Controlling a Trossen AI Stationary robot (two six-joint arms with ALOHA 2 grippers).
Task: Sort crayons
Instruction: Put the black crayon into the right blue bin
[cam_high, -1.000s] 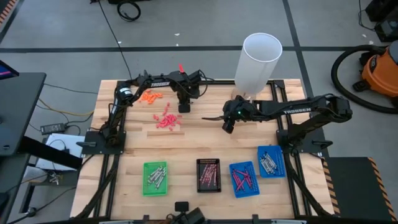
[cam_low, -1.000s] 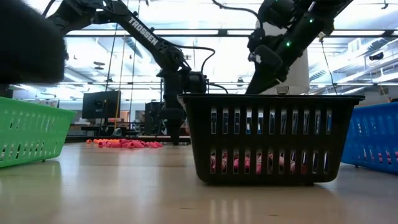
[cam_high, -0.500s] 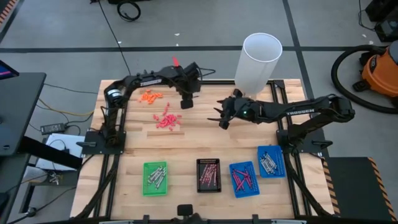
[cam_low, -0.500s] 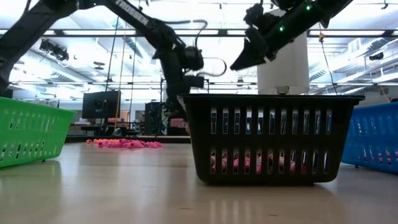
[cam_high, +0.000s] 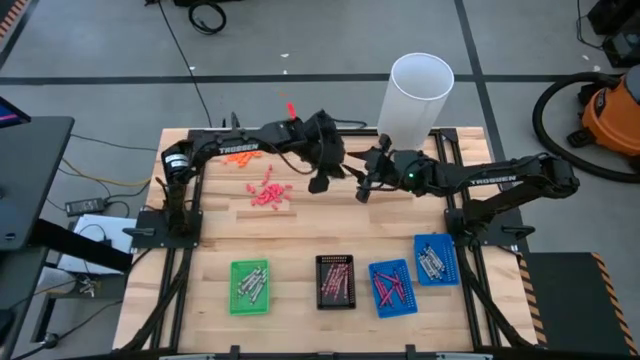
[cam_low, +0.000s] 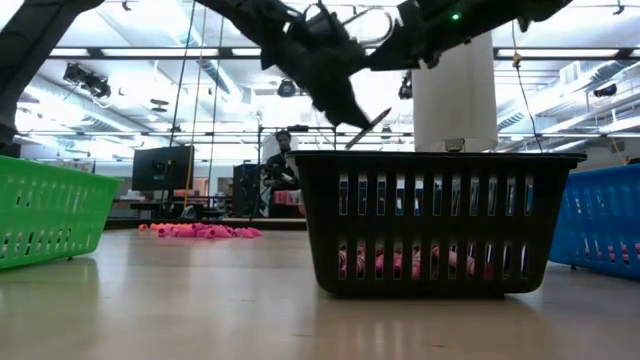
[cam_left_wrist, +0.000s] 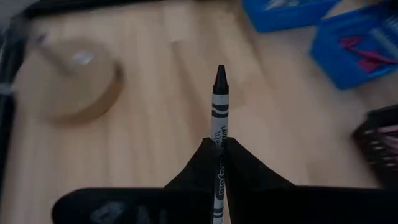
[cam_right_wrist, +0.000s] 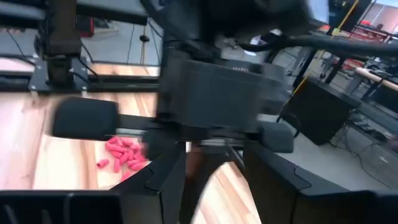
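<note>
Left gripper (cam_left_wrist: 219, 163) is pinching a grey crayon (cam_left_wrist: 218, 118) w/ its long axis poking straight out past the tips, mid-table facing the right gripper (cam_right_wrist: 211, 163), whose fingers are spread apart just beside it, so looks like a handoff imo.

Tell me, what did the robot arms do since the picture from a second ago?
The left gripper, shut on a grey crayon, swung away from the pink crayon pile toward the table's middle. The right gripper, open, mostly just rose, and they now nearly touch. The pile and the four trays stayed put.
</note>
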